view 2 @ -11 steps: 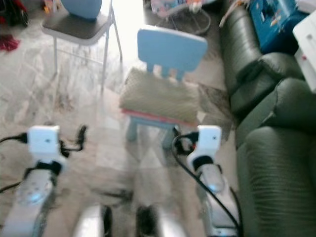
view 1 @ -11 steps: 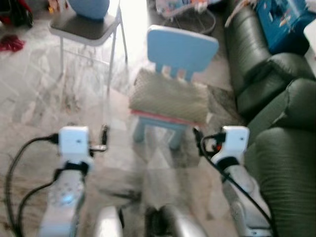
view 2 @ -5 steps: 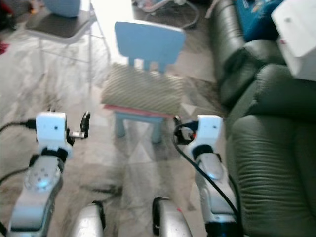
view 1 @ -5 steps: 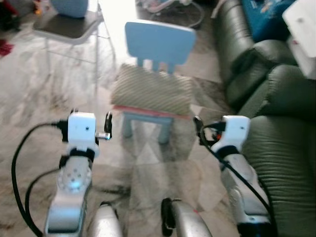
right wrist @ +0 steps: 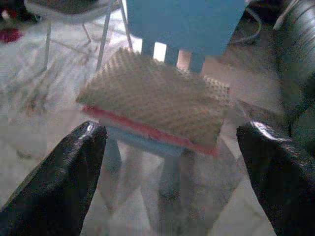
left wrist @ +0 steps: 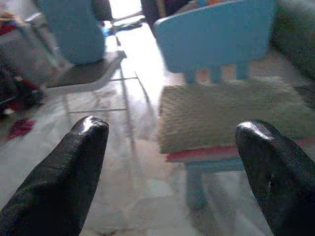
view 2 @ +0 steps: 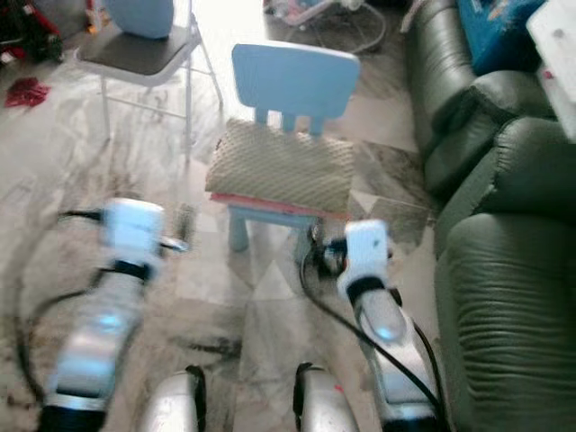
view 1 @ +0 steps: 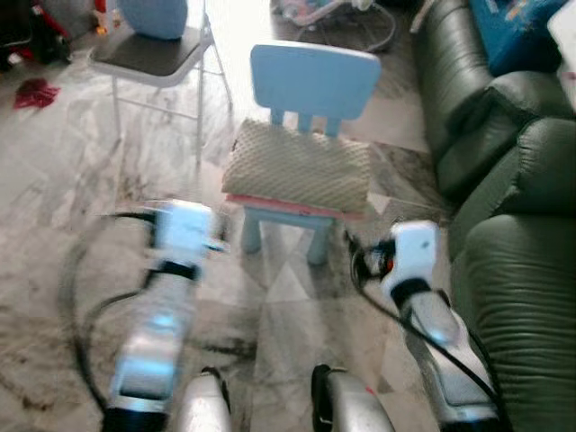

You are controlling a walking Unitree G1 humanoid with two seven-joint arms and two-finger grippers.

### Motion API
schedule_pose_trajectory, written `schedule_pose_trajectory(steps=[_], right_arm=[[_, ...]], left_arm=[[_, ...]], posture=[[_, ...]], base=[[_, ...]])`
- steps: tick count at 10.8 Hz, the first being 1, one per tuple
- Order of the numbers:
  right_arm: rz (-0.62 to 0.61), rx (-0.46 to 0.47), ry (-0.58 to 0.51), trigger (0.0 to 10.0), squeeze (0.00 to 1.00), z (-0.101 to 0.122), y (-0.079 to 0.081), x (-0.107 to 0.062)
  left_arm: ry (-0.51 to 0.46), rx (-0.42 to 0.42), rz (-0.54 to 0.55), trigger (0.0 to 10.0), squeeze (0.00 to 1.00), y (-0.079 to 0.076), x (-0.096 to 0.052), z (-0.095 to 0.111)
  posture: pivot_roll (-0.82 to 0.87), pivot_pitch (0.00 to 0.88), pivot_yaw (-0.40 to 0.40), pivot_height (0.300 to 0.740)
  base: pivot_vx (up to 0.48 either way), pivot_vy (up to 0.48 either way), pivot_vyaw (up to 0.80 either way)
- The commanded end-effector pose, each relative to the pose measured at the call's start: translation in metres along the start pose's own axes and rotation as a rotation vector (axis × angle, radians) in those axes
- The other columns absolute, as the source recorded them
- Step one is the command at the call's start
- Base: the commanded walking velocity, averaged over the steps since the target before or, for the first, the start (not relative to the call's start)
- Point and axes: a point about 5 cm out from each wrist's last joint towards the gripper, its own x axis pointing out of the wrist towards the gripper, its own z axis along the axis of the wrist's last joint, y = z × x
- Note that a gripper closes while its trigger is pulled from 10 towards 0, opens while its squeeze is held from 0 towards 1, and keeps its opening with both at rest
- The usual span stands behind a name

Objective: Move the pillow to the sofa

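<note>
A beige quilted pillow (view 1: pixel 297 175) lies flat on the red-edged seat of a small light-blue child's chair (view 1: pixel 313 79). The dark green sofa (view 1: pixel 513 270) runs along the right side. My left gripper (left wrist: pixel 171 128) is open and blurred in the head view, short of the chair's left front corner; the pillow (left wrist: pixel 226 113) shows between its fingers. My right gripper (right wrist: pixel 173 130) is also open, low before the chair's right front leg, with the pillow (right wrist: pixel 157 93) ahead of it. Neither gripper touches the pillow.
A grey folding chair (view 1: pixel 157 58) holding a blue object stands at the back left. A red cloth (view 1: pixel 36 90) lies on the marble floor. A blue box (view 1: pixel 517 27) sits on the sofa's far end. A wire-framed seat (view 1: pixel 346 13) is behind the small chair.
The whole view has shifted as I move. My left arm is now blurred and has swung inward toward the chair; the right arm edged inward too. The pillow stays on the chair.
</note>
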Motion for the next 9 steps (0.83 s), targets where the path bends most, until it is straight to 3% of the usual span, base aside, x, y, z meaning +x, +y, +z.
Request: schedule_pose_trajectory(steps=[1, 2, 4, 5, 7, 9], right_arm=[[0.044, -0.004, 0.007, 10.0, 0.00, -0.005, 0.003, -0.005], [0.052, -0.053, -0.036, 10.0, 0.00, -0.006, 0.006, -0.008], [-0.088, -0.012, -0.033, 10.0, 0.00, -0.026, 0.005, -0.011], [-0.170, 0.053, -0.007, 10.0, 0.00, -0.032, -0.005, -0.014], [-0.213, 0.064, -0.026, 10.0, 0.00, -0.034, -0.018, -0.023], [-0.207, 0.066, -0.018, 10.0, 0.00, -0.039, -0.020, -0.021]], left_arm=[[0.031, -0.016, -0.030, 10.0, 0.00, 0.001, -0.006, -0.012], [0.056, -0.049, -0.032, 10.0, 0.00, 0.000, -0.012, -0.021], [0.100, -0.062, 0.054, 10.0, 0.00, 0.012, -0.026, -0.038], [0.106, -0.059, 0.061, 10.0, 0.00, 0.015, -0.028, -0.043], [0.077, -0.035, 0.027, 10.0, 0.00, 0.018, -0.027, -0.043], [0.054, -0.025, 0.046, 10.0, 0.00, 0.025, -0.018, -0.038]], posture=[[-0.05, 0.120, -0.037, 0.740], [-0.04, 0.106, -0.060, 0.740], [0.00, 0.083, -0.070, 0.740], [-0.01, 0.078, -0.064, 0.740], [-0.04, 0.081, -0.060, 0.740], [-0.04, 0.092, -0.054, 0.740]], base=[[0.000, 0.000, 0.00], [0.000, 0.000, 0.00], [0.000, 0.000, -0.61], [0.000, 0.000, 0.00], [0.000, 0.000, 0.00], [0.137, 0.000, 0.00]])
